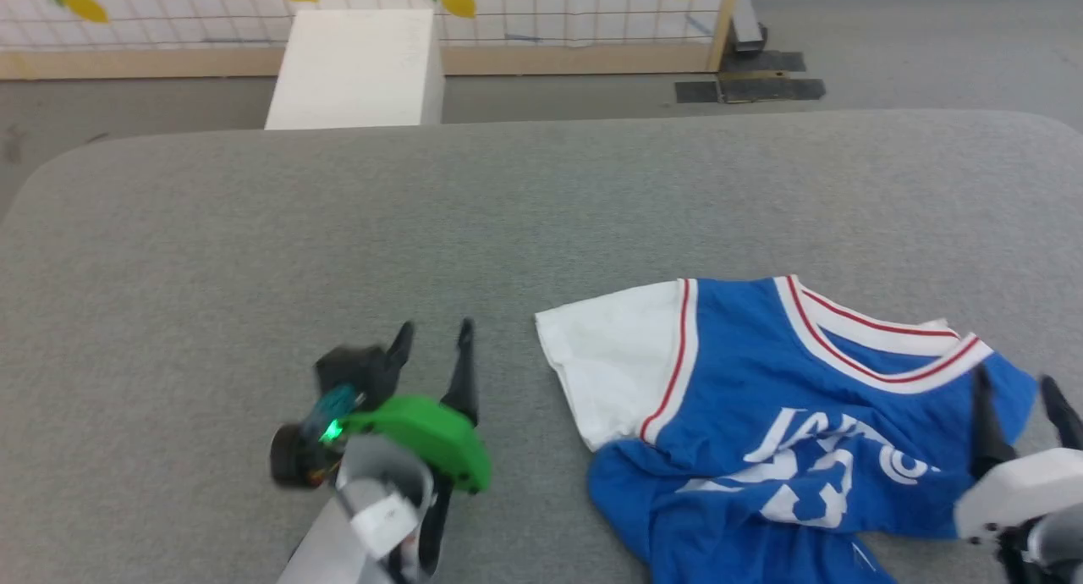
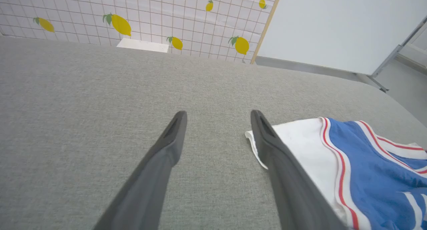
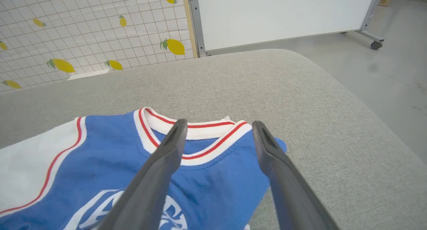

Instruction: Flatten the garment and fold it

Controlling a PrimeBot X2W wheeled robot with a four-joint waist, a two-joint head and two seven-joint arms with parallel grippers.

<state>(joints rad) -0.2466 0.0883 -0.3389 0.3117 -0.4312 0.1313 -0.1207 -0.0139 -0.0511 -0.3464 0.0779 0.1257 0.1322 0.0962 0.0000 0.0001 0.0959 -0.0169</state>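
Note:
The garment (image 1: 761, 415), a bright blue jersey with a white sleeve, red-striped white trim and white lettering, lies rumpled on the grey padded table (image 1: 423, 228) at the right front. My left gripper (image 1: 431, 334) is open just left of the white sleeve (image 2: 300, 146), with nothing between its fingers (image 2: 173, 136). My right gripper (image 1: 1015, 385) is open at the garment's right shoulder; its fingers (image 3: 166, 150) hover above the shoulder without gripping cloth.
A white box (image 1: 355, 68) stands on the floor beyond the table's far edge, before a lemon-patterned wall (image 1: 508, 8). A white panel on wheels (image 3: 283, 13) stands to the right. The table's right edge (image 3: 367, 116) curves down close to my right gripper.

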